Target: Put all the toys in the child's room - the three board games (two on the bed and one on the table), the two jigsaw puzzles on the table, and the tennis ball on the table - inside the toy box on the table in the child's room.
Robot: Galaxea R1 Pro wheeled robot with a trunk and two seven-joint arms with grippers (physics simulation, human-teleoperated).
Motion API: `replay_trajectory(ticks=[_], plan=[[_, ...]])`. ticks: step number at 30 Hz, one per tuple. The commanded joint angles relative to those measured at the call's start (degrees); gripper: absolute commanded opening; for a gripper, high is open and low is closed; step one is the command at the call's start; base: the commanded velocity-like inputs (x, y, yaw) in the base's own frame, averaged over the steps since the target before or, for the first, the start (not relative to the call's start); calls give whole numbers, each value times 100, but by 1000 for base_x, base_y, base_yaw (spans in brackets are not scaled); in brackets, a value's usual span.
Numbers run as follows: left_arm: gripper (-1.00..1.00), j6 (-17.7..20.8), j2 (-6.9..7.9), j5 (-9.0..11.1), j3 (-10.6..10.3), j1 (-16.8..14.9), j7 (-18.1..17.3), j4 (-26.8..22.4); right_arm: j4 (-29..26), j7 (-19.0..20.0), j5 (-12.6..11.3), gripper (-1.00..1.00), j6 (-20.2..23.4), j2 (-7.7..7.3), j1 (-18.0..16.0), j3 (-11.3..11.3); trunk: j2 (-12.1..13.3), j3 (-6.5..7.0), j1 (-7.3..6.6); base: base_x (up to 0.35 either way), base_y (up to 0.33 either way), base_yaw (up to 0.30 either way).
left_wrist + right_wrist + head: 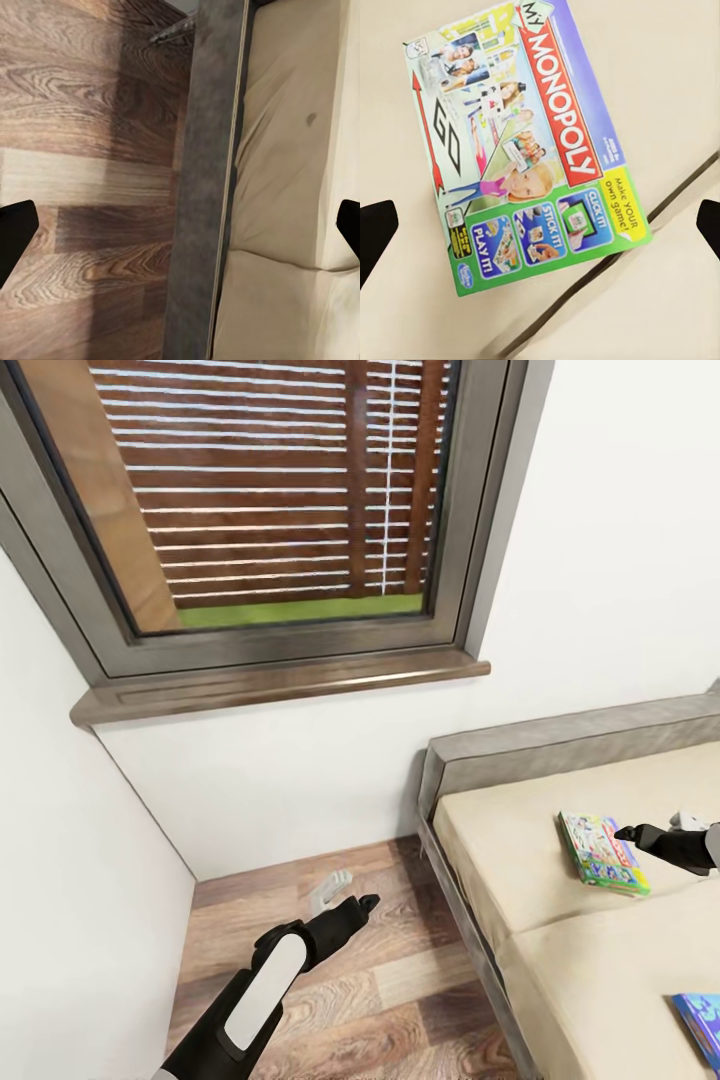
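Two board games lie on the cream bed (560, 960). The white-green Monopoly box (600, 852) lies flat near the bed's head end, and my right gripper (640, 831) hovers open just above its right side. The right wrist view looks straight down on that Monopoly box (525, 142), with the dark fingertips (375, 236) spread wide to either side and touching nothing. A blue board game (703, 1022) shows partly at the lower right edge. My left gripper (348, 896) hangs open over the wooden floor, holding nothing. The toy box, table, jigsaw puzzles and tennis ball are out of view.
A grey bed frame (470, 920) runs along the wooden floor (330, 1000); the same bed frame (202, 187) passes between my left fingers. White walls meet in the corner at left, under a window with a brown sill (280, 685).
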Motion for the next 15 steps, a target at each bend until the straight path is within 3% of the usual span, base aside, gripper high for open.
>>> replay_trajectory(ticks=[1,15], plan=[[100,4,1,57,-5,-3,50,-9,-5,6,-17,100,31,1,-4,-22,-2,-14,-1,0,0,-2],[100,-4,1,45,7,5,57,16,-5,117,-11,100,26,22,13,-19,-2,-70,-1,0,0,0]])
